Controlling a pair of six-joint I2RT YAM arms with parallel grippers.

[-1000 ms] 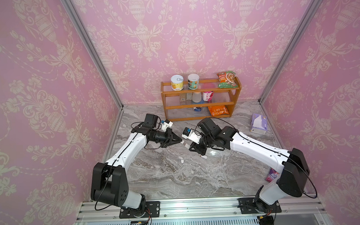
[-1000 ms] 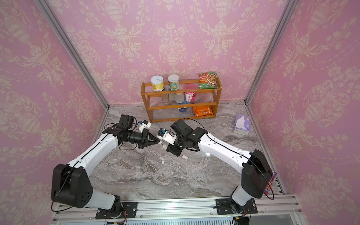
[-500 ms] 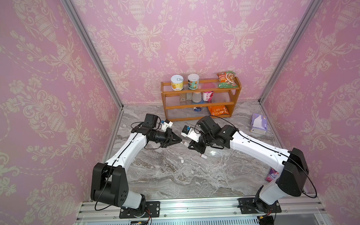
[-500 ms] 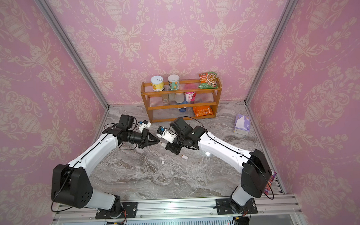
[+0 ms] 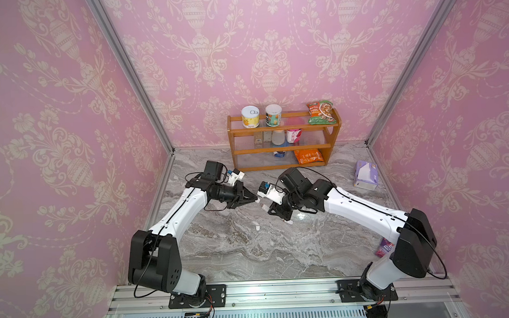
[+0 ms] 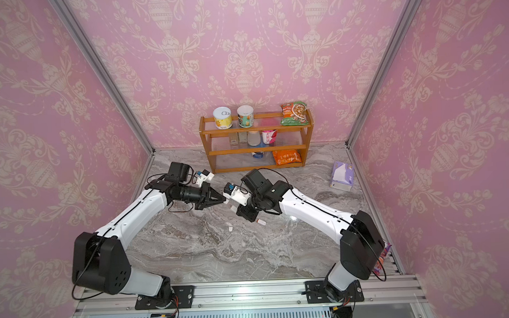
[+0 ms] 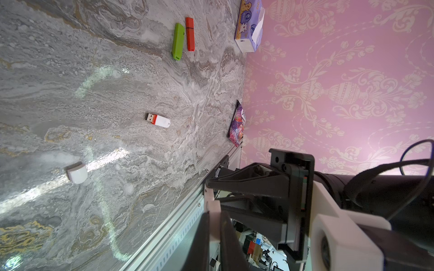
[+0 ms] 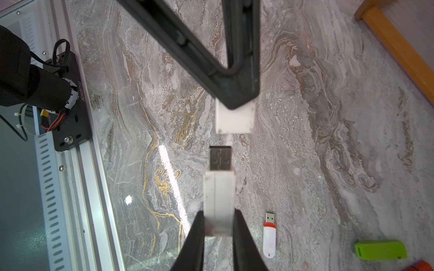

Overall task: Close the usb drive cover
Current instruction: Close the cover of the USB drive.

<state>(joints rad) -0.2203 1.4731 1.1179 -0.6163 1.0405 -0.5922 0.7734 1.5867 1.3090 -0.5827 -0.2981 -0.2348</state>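
USB drive [image 8: 219, 190], white, sits clamped in the jaws of the right gripper [image 8: 218, 223], bare plug [image 8: 220, 159] just short of the white cap [image 8: 234, 119] pinched by the left gripper [image 8: 238, 103].

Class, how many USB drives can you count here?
4: white plastic drive, plug bare, in the right gripper; white drive with red collar, green drive and red drive on the marble table. Others may be hidden.

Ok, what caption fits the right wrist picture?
White usb drive in the right jaws, plug facing the white cover pinched in the left jaws, a gap between.
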